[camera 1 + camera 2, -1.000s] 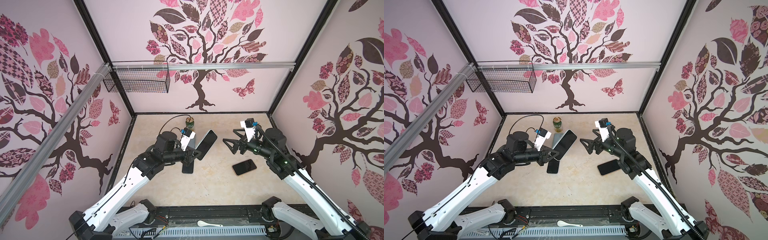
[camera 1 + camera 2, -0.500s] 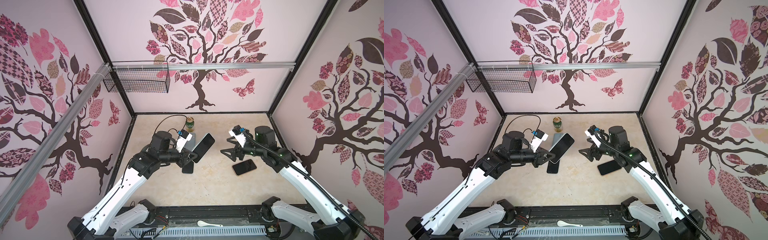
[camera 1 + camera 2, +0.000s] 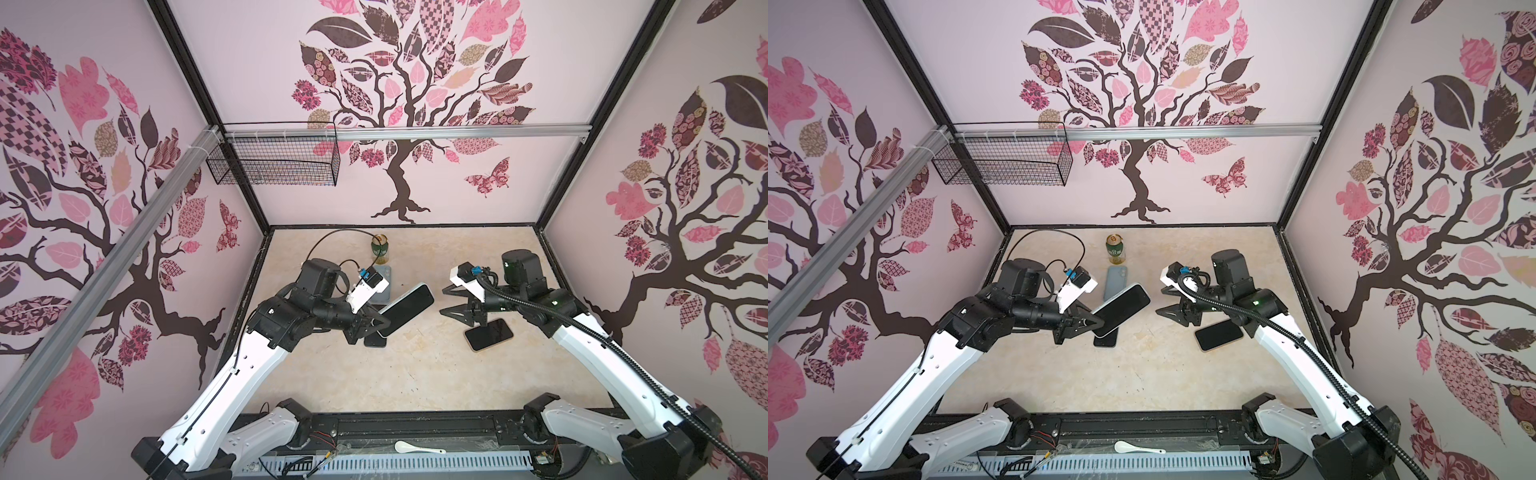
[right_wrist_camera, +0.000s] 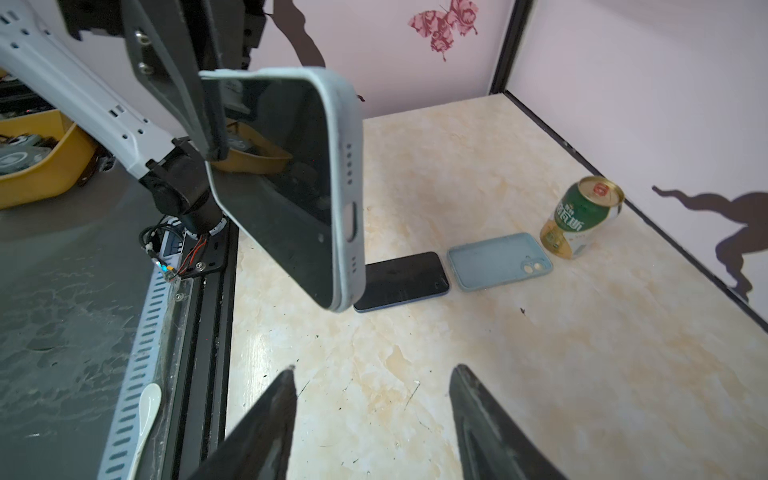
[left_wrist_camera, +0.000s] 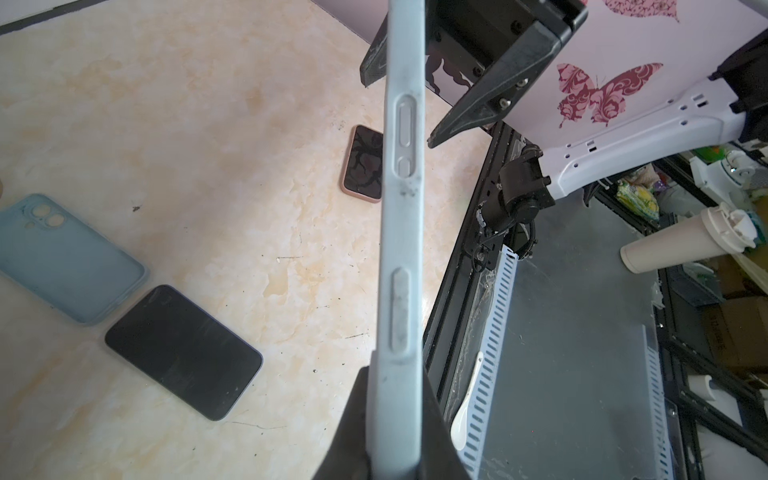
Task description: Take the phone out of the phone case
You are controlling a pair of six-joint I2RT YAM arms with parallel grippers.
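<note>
**Left tool** (image 3: pixel 376 326): clamped shut on one end of the phone (image 3: pixel 405 309). The phone sits in its pale-blue case (image 5: pixel 401 249) and is held clear of the worktop (image 3: pixel 374 374), with its free end angled toward the middle. Over the last second the held phone has shifted slightly; the grip is unchanged.

**Right tool** (image 4: pixel 374 370): empty, jaws part-open. They stood wide a second ago and have been narrowing, while the arm has edged in toward the phone's free end.

**Judgement:** the right tool appears to be setting its gap for a pinch on the case rim or phone edge. Separation has not begun, and the phone looks fully seated.

**Position:** the phone's free end is near the right tool's tips and ahead of them, not touching. Both top views show a clear gap.

**Beyond:**
- A bare phone (image 4: pixel 403 280) and an empty case (image 4: pixel 498 259) lie on the worktop beneath the held phone.
- A can (image 4: pixel 582 216) stands behind them.
- A pink-cased phone (image 3: pixel 488 334) lies flat close by the right tool.
</note>
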